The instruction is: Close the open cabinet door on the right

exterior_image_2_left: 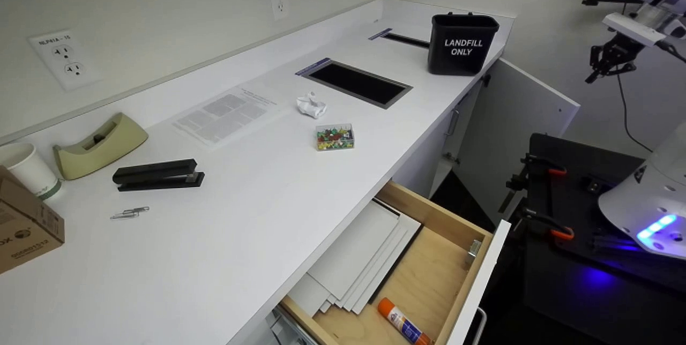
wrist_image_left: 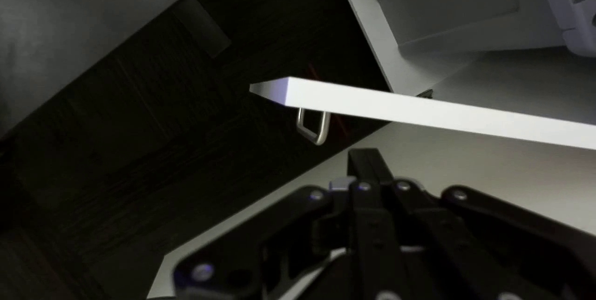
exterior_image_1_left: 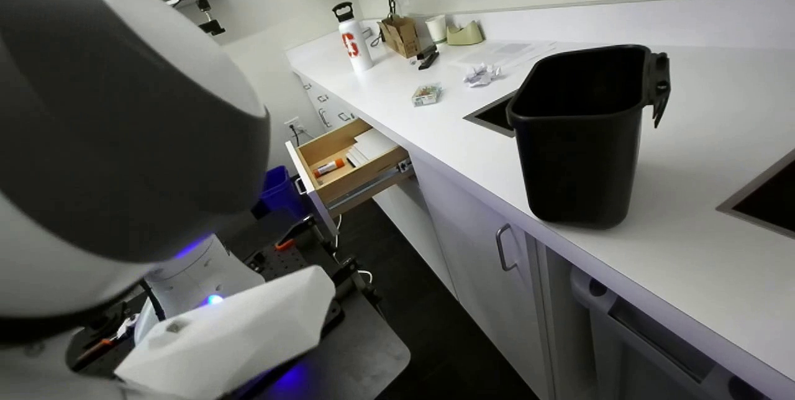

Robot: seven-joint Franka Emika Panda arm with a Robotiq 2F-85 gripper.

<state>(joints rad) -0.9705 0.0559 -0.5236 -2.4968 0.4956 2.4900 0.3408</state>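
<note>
A tall white cabinet door [exterior_image_2_left: 517, 125] stands swung open at the far right end of the counter in an exterior view. In the wrist view the door [wrist_image_left: 442, 111] shows from above as a bright top edge, with its silver handle [wrist_image_left: 321, 127] just below. My gripper [wrist_image_left: 366, 153] is shut and empty, on the handle side, apart from the door in the picture. In an exterior view the gripper [exterior_image_2_left: 594, 74] hangs in the air beyond the door's free edge. A small drawer with a white front [exterior_image_2_left: 485, 280] and tan box [exterior_image_1_left: 366, 176] is pulled open.
A black bin [exterior_image_2_left: 462, 47] stands on the white counter [exterior_image_1_left: 447, 133]. A grey bin [exterior_image_1_left: 640, 338] sits in the open cabinet below. A shut door with a silver handle [exterior_image_1_left: 506, 248] is beside it. The robot's dark base table [exterior_image_2_left: 584, 147] is close to the open door.
</note>
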